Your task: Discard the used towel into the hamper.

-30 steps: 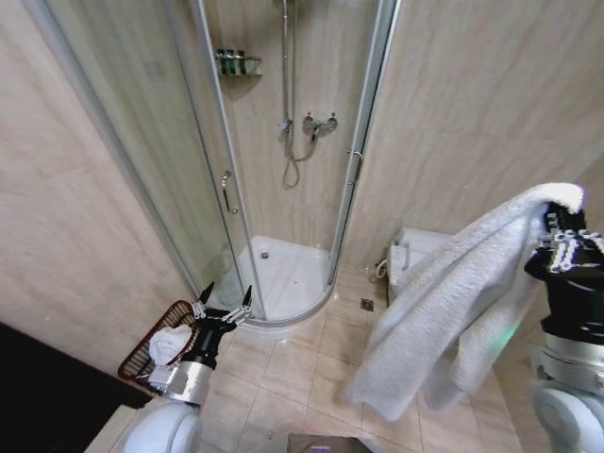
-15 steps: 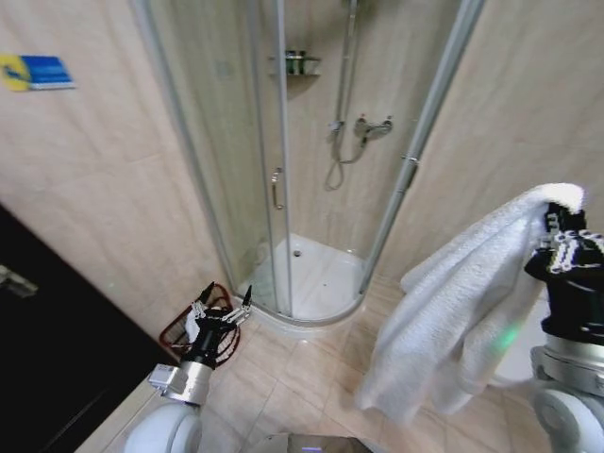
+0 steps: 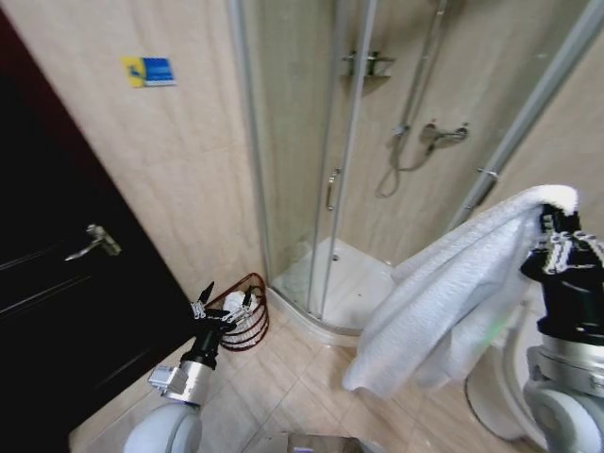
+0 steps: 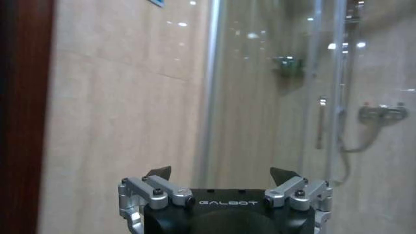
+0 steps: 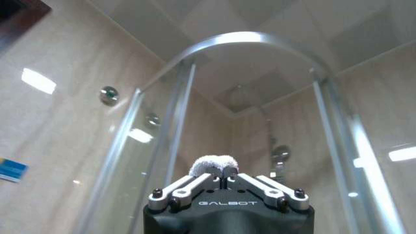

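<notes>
A large white terry towel (image 3: 444,302) hangs in long folds, pinched at its top by the right gripper (image 3: 550,219), held high. The dark red-brown wire hamper (image 3: 247,316) sits on the floor far left, just beyond the empty, spread-open left gripper (image 3: 225,304).

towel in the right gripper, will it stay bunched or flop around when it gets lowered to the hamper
Likely floppy: the towel hangs in loose folds from the right gripper, pinched at one end. Its trailing end may catch the hamper rim.
</notes>
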You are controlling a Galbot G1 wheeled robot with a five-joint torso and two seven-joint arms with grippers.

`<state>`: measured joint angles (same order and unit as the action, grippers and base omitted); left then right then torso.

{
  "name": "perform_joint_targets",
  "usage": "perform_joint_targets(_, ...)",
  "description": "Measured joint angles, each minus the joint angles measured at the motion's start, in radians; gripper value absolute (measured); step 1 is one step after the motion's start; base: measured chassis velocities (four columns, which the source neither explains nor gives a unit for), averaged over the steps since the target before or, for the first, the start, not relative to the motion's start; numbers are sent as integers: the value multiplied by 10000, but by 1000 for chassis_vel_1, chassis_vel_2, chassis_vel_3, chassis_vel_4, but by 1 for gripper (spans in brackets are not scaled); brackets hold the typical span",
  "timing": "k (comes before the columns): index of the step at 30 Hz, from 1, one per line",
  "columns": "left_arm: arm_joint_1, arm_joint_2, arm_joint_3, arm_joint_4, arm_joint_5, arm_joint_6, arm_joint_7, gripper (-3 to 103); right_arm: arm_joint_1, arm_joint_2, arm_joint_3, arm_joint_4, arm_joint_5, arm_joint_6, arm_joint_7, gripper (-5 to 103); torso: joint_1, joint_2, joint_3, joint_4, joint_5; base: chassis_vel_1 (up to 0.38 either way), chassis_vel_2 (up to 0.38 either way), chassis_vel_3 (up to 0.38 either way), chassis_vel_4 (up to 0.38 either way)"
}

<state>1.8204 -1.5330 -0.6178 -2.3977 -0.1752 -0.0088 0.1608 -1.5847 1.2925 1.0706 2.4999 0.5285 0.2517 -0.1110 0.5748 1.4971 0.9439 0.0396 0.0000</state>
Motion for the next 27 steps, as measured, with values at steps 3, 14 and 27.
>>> perform_joint_targets(3, 0, 0, 0, 0, 0, 0, 0, 99, -36, -7, -170, 0, 7, -44, 27, 1, -2, -2, -1, -1, 0, 125, 118, 141, 134)
perform_joint_targets(14, 0, 0, 0, 0, 0, 0, 0, 99, -195, -3, -1330, -1, 494, -615, 253, 1, -3, -7, -4, -1, -1, 131, 125, 126, 122)
perform_joint_targets(27, 0, 0, 0, 0, 0, 0, 0, 99, -53, -254, -1909, 0, 1088, -1586, 548, 1, -4, -9, -5, -1, 0, 117, 115, 120, 123)
